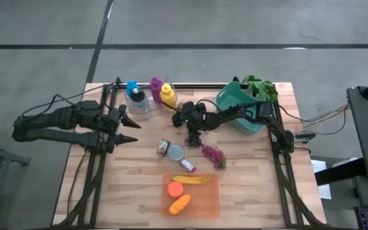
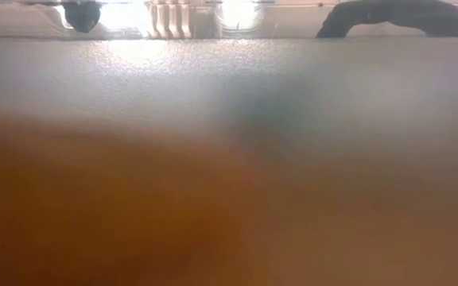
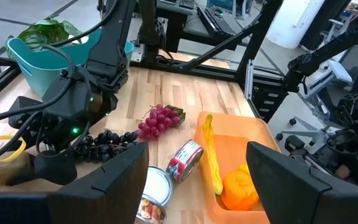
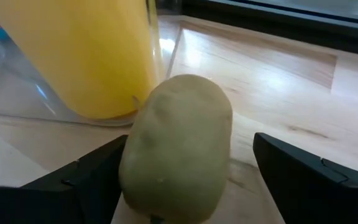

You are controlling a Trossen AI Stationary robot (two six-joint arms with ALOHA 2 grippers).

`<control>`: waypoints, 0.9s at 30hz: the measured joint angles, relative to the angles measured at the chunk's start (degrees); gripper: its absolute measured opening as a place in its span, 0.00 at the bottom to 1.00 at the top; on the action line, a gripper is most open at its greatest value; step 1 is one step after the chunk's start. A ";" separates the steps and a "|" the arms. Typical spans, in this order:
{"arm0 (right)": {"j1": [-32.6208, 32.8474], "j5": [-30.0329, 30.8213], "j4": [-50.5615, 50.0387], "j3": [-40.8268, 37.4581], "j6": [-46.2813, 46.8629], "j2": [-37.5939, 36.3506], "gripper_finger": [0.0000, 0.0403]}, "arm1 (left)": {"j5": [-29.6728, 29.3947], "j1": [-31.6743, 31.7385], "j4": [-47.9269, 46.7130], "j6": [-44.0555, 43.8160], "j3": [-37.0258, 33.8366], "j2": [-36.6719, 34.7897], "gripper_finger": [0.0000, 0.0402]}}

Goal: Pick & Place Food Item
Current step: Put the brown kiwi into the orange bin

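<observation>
Reaching for the potato [image 4: 178,146] by the yellow bottle [image 1: 167,96], your right gripper [image 1: 181,119] has its fingers spread on either side of it, not clamped.

From the table's [image 1: 254,185] centre, the potato sits at about 11 o'clock, just beside the yellow bottle. Dark grapes [image 1: 193,137] lie under the right arm, red grapes [image 1: 213,154] at 3 o'clock. The orange tray [image 1: 211,199] at 6 o'clock holds a banana [image 1: 191,179], an orange [image 1: 175,189] and a carrot [image 1: 179,204]. Your left gripper [image 1: 131,130] waits at 9 o'clock, fingers apart and empty.
</observation>
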 joint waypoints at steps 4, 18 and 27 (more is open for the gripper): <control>0.00 -0.02 0.02 0.00 0.01 0.00 0.73 | 0.01 0.00 0.00 0.00 0.00 0.00 0.69; 0.00 -0.17 0.35 -0.02 0.10 -0.04 0.50 | 0.00 0.00 -0.02 0.00 0.00 0.00 0.69; 0.00 -0.39 0.42 -0.05 -0.74 -0.15 0.50 | 0.01 0.00 -0.02 0.00 0.01 0.00 0.69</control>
